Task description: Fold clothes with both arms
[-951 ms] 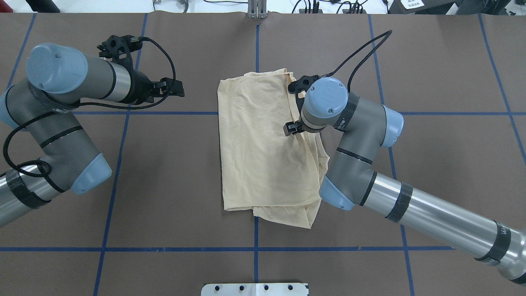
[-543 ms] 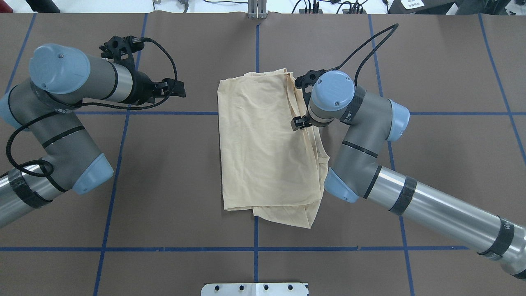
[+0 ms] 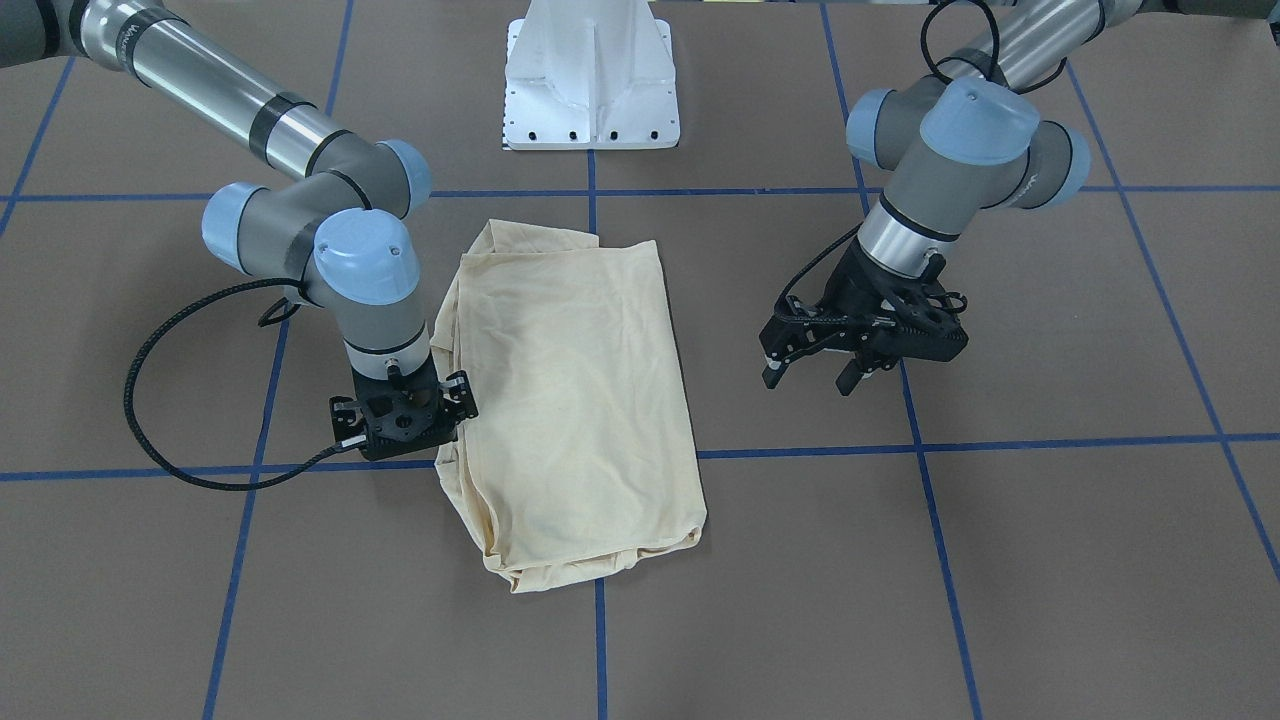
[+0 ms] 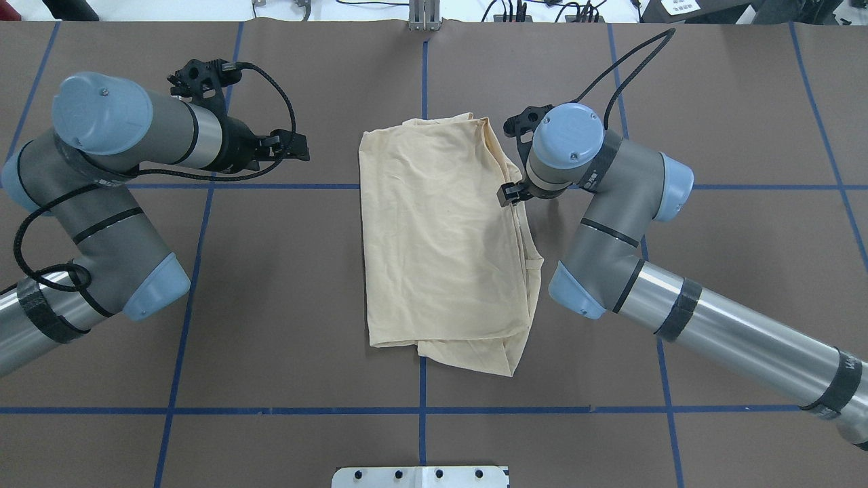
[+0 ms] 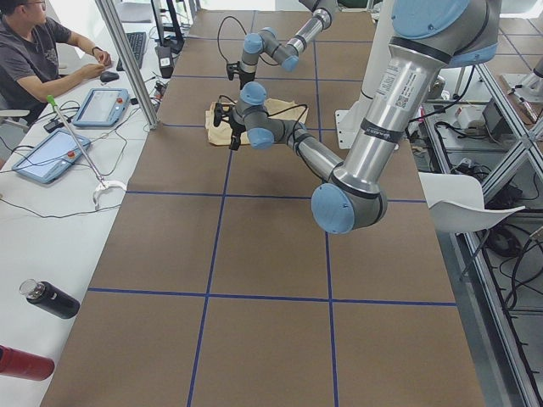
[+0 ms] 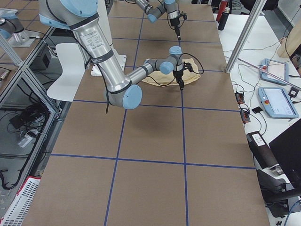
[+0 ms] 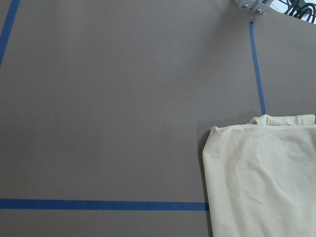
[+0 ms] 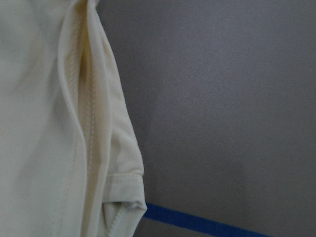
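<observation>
The cream-yellow shirt lies folded into a tall rectangle at the table's middle, print hidden; it also shows in the front view. My right gripper points straight down at the shirt's right edge, beside the layered hem seen in the right wrist view. Its fingers, under the wrist, are open. My left gripper hovers left of the shirt, apart from it, fingers spread and empty. The left wrist view shows the shirt's far left corner.
The white pedestal base stands at the robot's edge of the table. Blue tape lines grid the brown table cover. An operator sits at a side bench with tablets; bottles lie on that bench.
My right arm has moved to the right and a little farther away, from over the shirt's right part to its right edge. The shirt lies unchanged. The left arm has barely shifted.
</observation>
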### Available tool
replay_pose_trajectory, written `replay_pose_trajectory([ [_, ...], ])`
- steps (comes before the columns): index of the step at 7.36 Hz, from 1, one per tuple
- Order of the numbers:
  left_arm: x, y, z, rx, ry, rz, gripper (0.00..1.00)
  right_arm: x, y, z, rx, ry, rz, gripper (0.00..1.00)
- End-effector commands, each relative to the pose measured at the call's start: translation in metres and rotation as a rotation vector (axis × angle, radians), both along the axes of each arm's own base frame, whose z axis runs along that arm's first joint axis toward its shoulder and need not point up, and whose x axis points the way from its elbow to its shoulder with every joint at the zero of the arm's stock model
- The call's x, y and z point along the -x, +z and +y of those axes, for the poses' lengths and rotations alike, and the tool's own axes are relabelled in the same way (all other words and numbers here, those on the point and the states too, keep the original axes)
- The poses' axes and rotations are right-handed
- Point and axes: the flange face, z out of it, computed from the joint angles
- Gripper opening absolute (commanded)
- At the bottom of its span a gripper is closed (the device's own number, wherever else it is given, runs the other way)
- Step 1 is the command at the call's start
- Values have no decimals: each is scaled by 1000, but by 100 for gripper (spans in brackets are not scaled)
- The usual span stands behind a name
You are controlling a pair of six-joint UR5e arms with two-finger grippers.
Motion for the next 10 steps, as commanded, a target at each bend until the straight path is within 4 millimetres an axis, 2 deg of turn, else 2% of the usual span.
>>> replay_pose_trajectory([
  [1, -10, -1, 8, 2, 19, 4, 100, -18, -19, -5, 37, -27, -80, 100],
  [2, -31, -5, 29, 35, 58, 27, 100, -35, -24, 1, 65, -42, -120, 100],
  [3, -46, -9, 48, 111, 100, 71, 100, -43, -25, 0, 89, -29, -143, 100],
  [4, -64, -23, 74, 192, 121, 125, 100, -46, -35, 3, 81, -34, -159, 100],
  [6, -108, -41, 139, 381, 130, 264, 100, -58, -34, 15, 109, -4, -177, 100],
  [7, -129, -43, 165, 389, 69, 308, 100, -69, -26, 26, 159, 31, -197, 100],
  [8, -148, -36, 186, 368, 36, 296, 100, -86, -24, 44, 161, 22, -217, 100],
  [9, -160, -30, 198, 369, 42, 279, 100, -93, -26, 51, 173, 6, -236, 100],
  [10, -163, -24, 198, 376, 42, 263, 100, -93, -26, 53, 183, 12, -240, 100],
])
